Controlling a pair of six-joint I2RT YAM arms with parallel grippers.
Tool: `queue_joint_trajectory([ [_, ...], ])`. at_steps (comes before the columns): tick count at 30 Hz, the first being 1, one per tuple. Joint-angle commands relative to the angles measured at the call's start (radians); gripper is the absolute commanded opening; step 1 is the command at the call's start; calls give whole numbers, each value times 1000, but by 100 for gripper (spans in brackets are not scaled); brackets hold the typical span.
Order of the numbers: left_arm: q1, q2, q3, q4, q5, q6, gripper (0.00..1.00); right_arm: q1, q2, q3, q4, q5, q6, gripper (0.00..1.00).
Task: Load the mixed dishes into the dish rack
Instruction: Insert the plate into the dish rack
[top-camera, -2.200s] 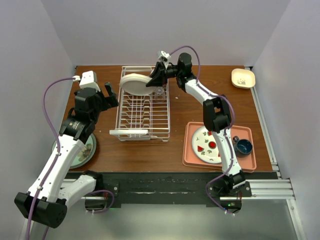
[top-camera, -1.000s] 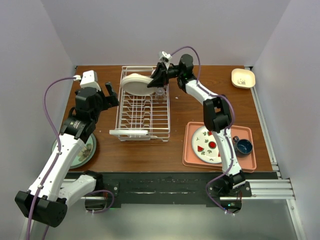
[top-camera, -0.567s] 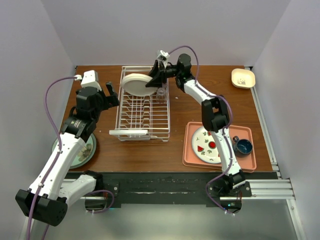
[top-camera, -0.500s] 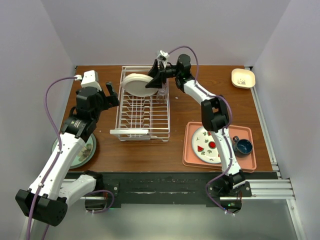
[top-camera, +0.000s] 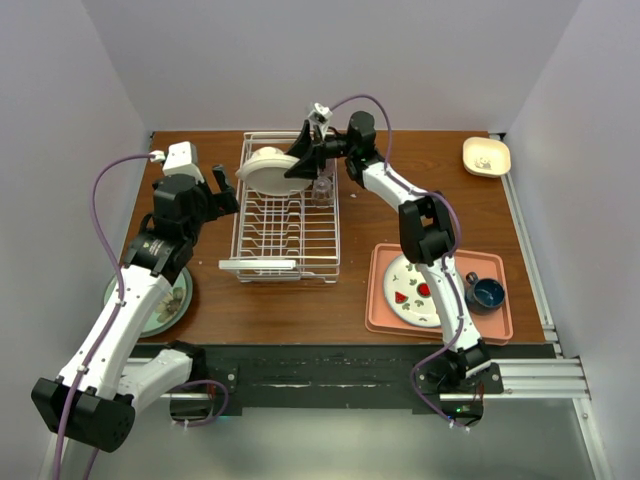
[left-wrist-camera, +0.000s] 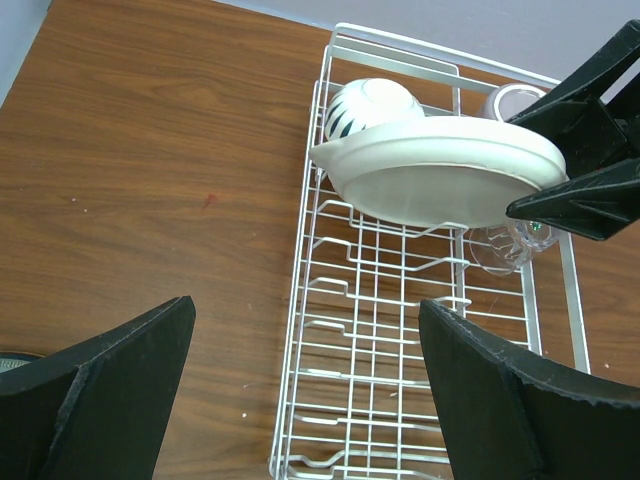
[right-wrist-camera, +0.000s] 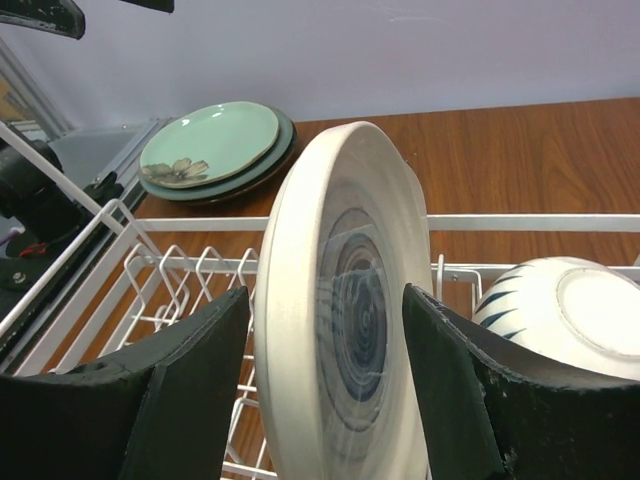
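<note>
My right gripper (top-camera: 300, 160) is part open around the cream plate with the blue-ringed centre (top-camera: 265, 172) and has it on edge over the far end of the white wire dish rack (top-camera: 285, 225). In the right wrist view the plate (right-wrist-camera: 340, 340) stands between my fingers above the rack's prongs (right-wrist-camera: 190, 275). A white bowl with dark stripes (left-wrist-camera: 365, 103) and a small clear glass (left-wrist-camera: 497, 247) are in the rack's far end. My left gripper (top-camera: 222, 190) is open and empty, hovering over the rack's left side (left-wrist-camera: 305, 310). Pale green plates (top-camera: 160, 300) are stacked at the near left.
A salmon-pink tray (top-camera: 385, 310) at the near right holds a patterned plate (top-camera: 415, 290) and a dark blue cup (top-camera: 488, 293). A small cream dish (top-camera: 486, 156) sits at the far right corner. Another clear cup (left-wrist-camera: 510, 100) stands in the rack's far corner.
My right gripper has carried the cream plate a little left and toward the near end of the rack, tipping it more on edge. The left arm has barely moved.
</note>
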Motion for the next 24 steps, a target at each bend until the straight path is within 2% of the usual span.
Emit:
queue_joint_trajectory([
  [1,8,-4,-2,38,-1,29,99,7,0,30,-10,52,-24,67],
  [6,8,-9,-1,37,-4,29,99,9,-5,36,-31,181,-24,69],
  [11,8,-15,-1,38,-6,29,99,9,-15,35,-31,229,-1,73],
  [17,8,-27,3,31,-8,26,99,7,-40,9,-8,221,13,86],
  [20,8,-35,4,29,-4,24,99,6,-52,0,-1,224,13,99],
  [24,8,-41,6,28,-6,23,99,6,-63,3,-7,245,6,99],
])
